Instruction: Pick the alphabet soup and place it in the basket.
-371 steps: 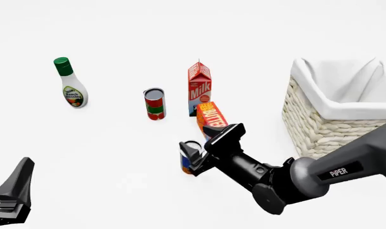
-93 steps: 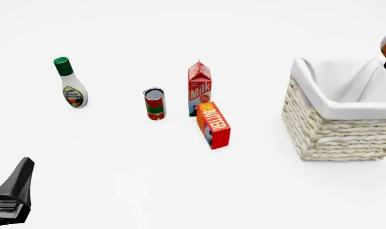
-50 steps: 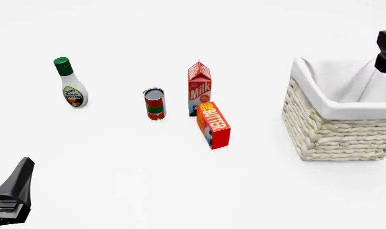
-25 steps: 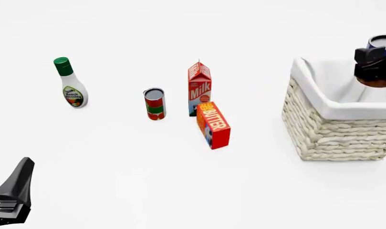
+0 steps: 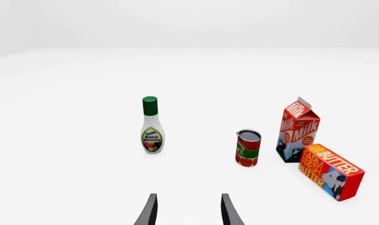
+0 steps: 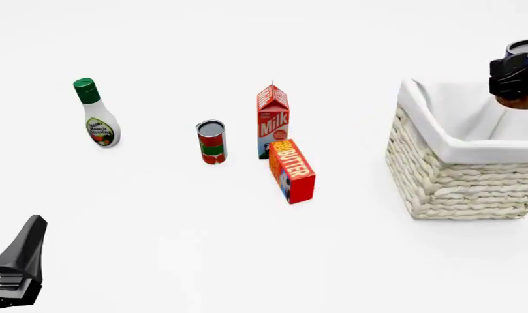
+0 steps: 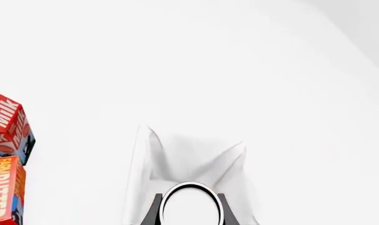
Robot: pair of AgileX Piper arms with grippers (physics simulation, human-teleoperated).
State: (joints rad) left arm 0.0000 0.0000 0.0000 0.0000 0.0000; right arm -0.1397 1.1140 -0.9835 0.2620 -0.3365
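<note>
My right gripper is shut on the alphabet soup can and holds it upright above the open top of the basket, at the right edge of the front view. The can's silver top fills the space between the fingers in the right wrist view, with the basket's white lining beyond it. The can's brown bottom, dark blue upper part and silver rim show in the front view. My left gripper is open and empty, low at the near left.
A ranch dressing bottle stands far left. A red-and-green can, a milk carton and a butter box stand mid-table, left of the basket. They also show in the left wrist view: bottle, can, carton, box.
My right gripper has carried the soup can in from the right edge to over the basket, then shifted slightly right and up in the last half second. The left arm has not moved.
</note>
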